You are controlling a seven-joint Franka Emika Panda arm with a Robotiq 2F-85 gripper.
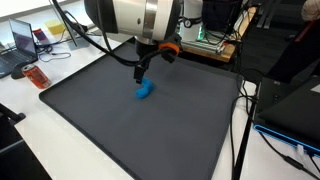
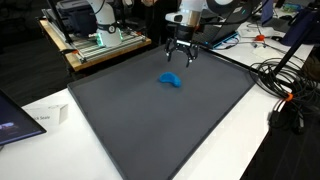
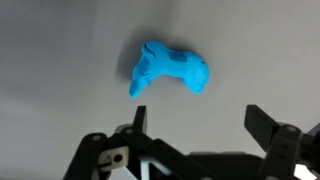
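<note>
I count one blue object [image 3: 170, 70], a lumpy little shape that I cannot identify, and it is the only loose thing on the one dark grey mat [image 2: 150, 125]. There is one gripper [image 3: 200, 118] with two fingers [image 3: 262, 122], both in sight in the wrist view.

The blue object lies flat on the mat, toward 12 o'clock from the mat's middle in both exterior views [image 1: 145, 91] [image 2: 171, 80].

The gripper's fingers are spread wide apart, as far as I ever see them go, and nothing sits between them. It holds nothing and touches nothing. In the wrist view the blue object is at about 11 o'clock from the gap between the fingers, beyond the tips and not inside them. In an exterior view the gripper [image 2: 182, 62] hangs above the mat with the object near it at roughly 7 o'clock (clearly apart, with bare mat between). In an exterior view the gripper [image 1: 140, 72] is just above the object.
</note>
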